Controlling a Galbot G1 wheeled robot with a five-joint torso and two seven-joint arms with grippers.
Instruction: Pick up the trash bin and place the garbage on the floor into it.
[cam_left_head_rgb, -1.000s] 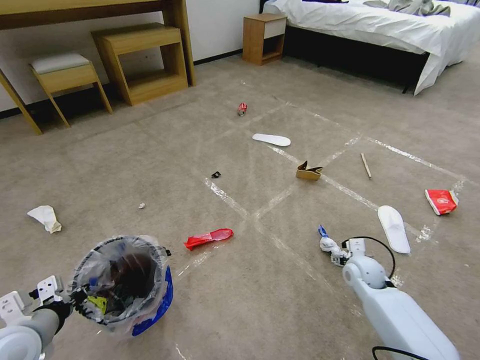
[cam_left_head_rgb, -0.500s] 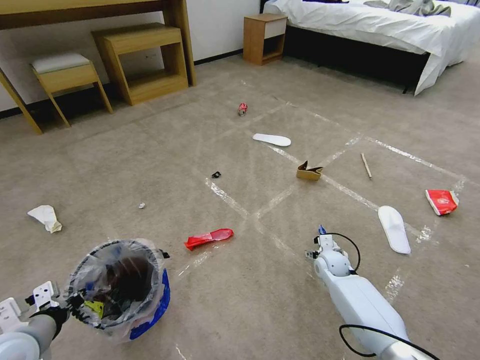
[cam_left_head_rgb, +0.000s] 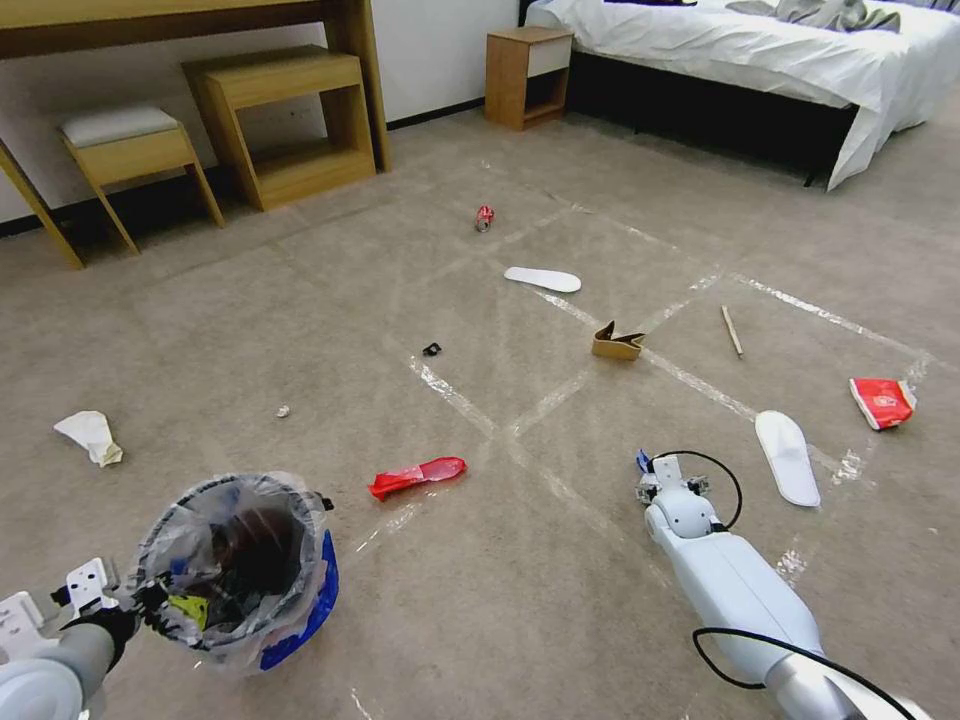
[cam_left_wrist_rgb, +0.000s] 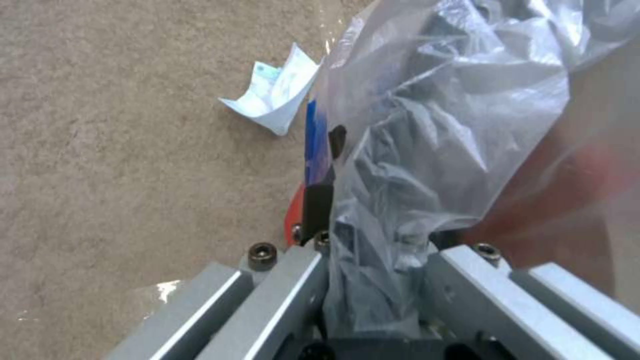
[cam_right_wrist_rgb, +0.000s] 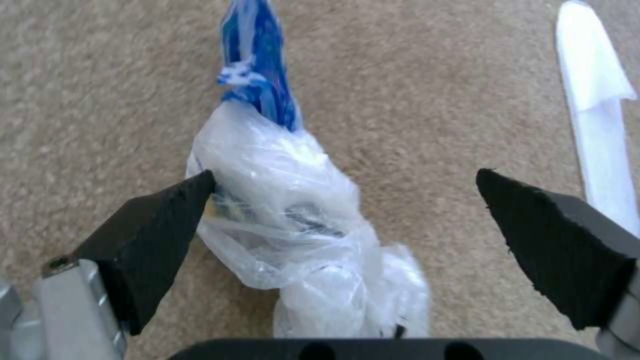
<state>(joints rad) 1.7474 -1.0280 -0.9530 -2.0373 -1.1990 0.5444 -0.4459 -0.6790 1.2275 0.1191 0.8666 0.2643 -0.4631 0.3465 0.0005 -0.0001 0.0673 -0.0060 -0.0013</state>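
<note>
Beige carpeted floor (cam_left_head_rgb: 250, 310) crossed by shiny tape strips, litter scattered across it. At lower left, the left gripper (cam_left_head_rgb: 150, 600) is clamped on the rim of the trash bin (cam_left_head_rgb: 240, 565), pinching its clear liner. At lower right, the right gripper (cam_right_wrist_rgb: 347, 235) sits low with jaws wide around a knotted white plastic bag (cam_right_wrist_rgb: 293, 210) with a blue tip, beside a white insole (cam_left_head_rgb: 787, 457).

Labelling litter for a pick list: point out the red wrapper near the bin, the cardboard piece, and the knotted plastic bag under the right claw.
red wrapper (cam_left_head_rgb: 417, 475), head view, middle of the flattened foil.
cardboard piece (cam_left_head_rgb: 617, 344), head view, its front face.
knotted plastic bag (cam_right_wrist_rgb: 280, 200), right wrist view, its clear bulging body.
</note>
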